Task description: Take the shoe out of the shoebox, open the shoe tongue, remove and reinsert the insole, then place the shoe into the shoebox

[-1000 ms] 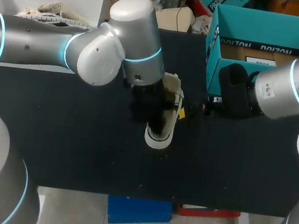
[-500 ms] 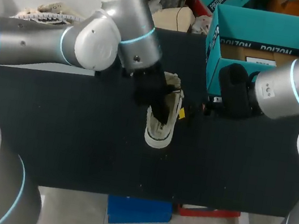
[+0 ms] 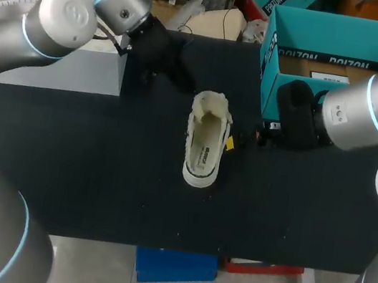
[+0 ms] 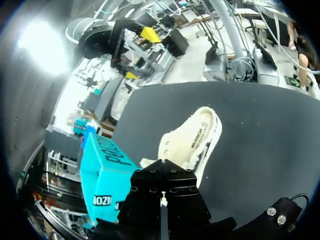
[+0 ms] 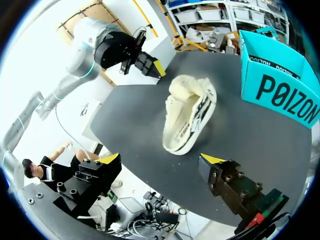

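Squarely in the middle of the black table (image 3: 97,170) the cream shoe (image 3: 204,148) stands on its sole, outside the shoebox, its fleecy opening wide. The insole (image 3: 205,155) lies inside it and carries a short line of dark print, and more dark print runs along the shoe's side. The teal shoebox (image 3: 336,43) stands open near the shoe, at the table's far right, with large dark lettering on its walls. The right hand (image 5: 161,159) is released, yellow tips spread wide, with the shoe ahead of it and untouched. The left hand (image 5: 149,64) hangs apart from the shoe, beside a white box (image 3: 49,64); it is clenched.
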Robot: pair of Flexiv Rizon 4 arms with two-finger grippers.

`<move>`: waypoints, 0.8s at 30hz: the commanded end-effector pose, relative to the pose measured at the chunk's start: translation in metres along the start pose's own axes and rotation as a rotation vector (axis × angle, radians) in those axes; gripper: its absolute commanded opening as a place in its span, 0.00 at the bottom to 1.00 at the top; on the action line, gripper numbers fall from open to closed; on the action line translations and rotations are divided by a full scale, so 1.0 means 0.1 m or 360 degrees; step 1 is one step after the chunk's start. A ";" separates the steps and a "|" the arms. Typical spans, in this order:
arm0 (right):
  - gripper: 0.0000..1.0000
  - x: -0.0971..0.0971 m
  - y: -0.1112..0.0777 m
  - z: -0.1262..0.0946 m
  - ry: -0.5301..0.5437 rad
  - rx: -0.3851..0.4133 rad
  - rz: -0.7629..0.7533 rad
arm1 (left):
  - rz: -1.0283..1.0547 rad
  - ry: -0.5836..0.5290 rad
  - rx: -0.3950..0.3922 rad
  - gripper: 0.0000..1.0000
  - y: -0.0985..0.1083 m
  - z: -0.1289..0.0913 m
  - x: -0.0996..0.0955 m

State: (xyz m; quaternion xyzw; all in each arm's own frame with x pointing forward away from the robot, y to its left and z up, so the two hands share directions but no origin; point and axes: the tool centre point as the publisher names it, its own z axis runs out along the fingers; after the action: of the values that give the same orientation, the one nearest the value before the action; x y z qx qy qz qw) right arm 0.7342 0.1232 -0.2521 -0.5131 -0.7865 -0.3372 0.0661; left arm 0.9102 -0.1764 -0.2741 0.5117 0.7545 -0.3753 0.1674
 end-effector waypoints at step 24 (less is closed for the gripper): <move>1.00 0.01 0.00 0.01 -0.0006 0.0001 0.0001 | -0.0393 0.0186 -0.0143 0.00 0.71 0.74 -0.61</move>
State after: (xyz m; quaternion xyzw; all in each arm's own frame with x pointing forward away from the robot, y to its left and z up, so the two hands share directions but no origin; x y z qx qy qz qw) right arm 0.7342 0.1231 -0.2522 -0.5131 -0.7865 -0.3372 0.0661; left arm 0.9790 -0.2548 -0.3134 0.3959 0.8308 -0.3521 0.1708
